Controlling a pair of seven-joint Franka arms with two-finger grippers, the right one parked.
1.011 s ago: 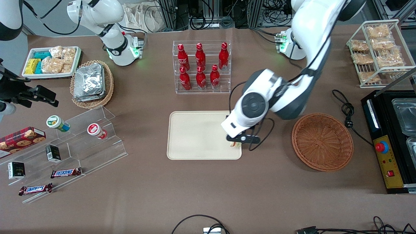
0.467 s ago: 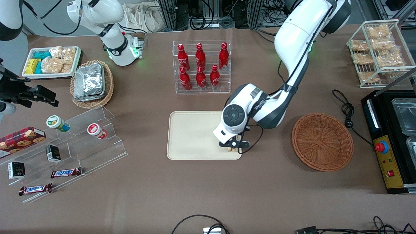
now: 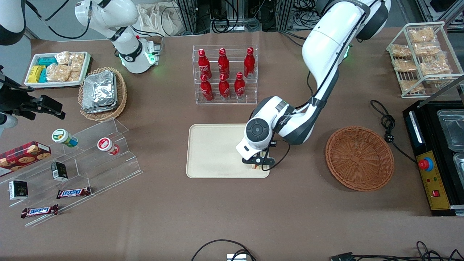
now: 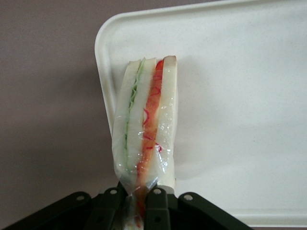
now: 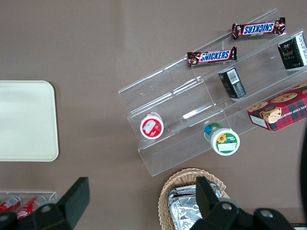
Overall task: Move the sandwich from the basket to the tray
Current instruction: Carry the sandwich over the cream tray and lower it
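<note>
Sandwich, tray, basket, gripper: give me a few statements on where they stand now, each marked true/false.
1. The gripper is shut on the sandwich. True.
2. The sandwich lies in the basket. False: it is in the gripper, over the tray near its corner.
3. The basket holds nothing visible. True.
4. The gripper hovers over the bottle rack. False: it is at the tray's edge nearest the basket.
5. The sandwich is wrapped in clear film. True.
</note>
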